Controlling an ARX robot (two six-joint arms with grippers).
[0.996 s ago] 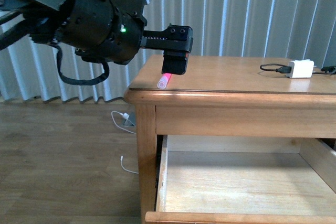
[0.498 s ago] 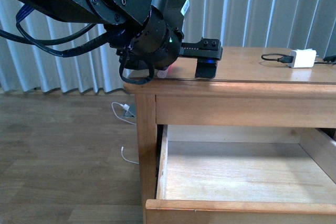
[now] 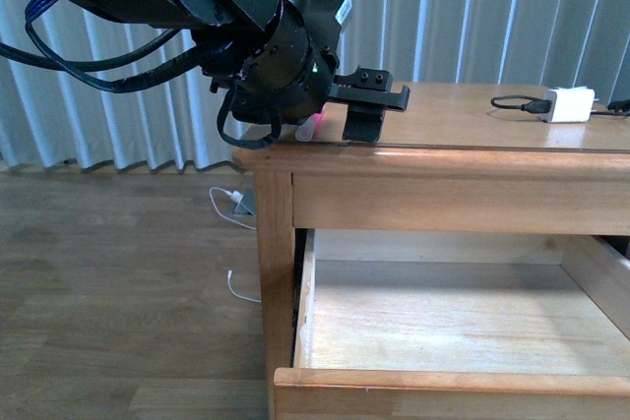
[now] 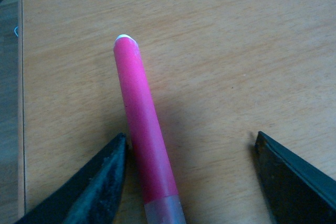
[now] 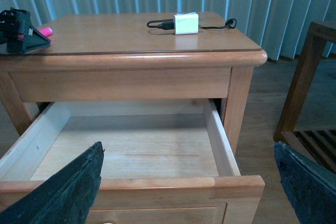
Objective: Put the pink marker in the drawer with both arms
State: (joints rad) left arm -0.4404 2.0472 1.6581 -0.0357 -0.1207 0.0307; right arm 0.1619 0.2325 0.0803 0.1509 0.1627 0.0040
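The pink marker [image 3: 307, 130] lies on the dresser top near its front left corner, pale cap end toward the edge. My left gripper [image 3: 340, 129] is open and low over the top. In the left wrist view the marker [image 4: 142, 124] lies between the fingers, close beside one finger [image 4: 105, 182] and well apart from the other. From the right wrist view the marker [image 5: 46, 31] shows just past the left gripper [image 5: 20, 34]. The drawer [image 3: 443, 381] is pulled out, its pale inside bare. My right gripper [image 5: 187, 150] is open in front of the drawer's front rim [image 5: 157, 183].
A white charger block [image 3: 564, 105] with a black cable lies at the top's far right, also in the right wrist view [image 5: 186, 23]. A white cable [image 3: 231, 213] lies on the floor by the dresser's left leg. Another wooden piece [image 5: 310, 77] stands right of the dresser.
My left arm has swung round and lowered, bringing its open fingers down around the marker. The marker still lies in the same spot on the top.
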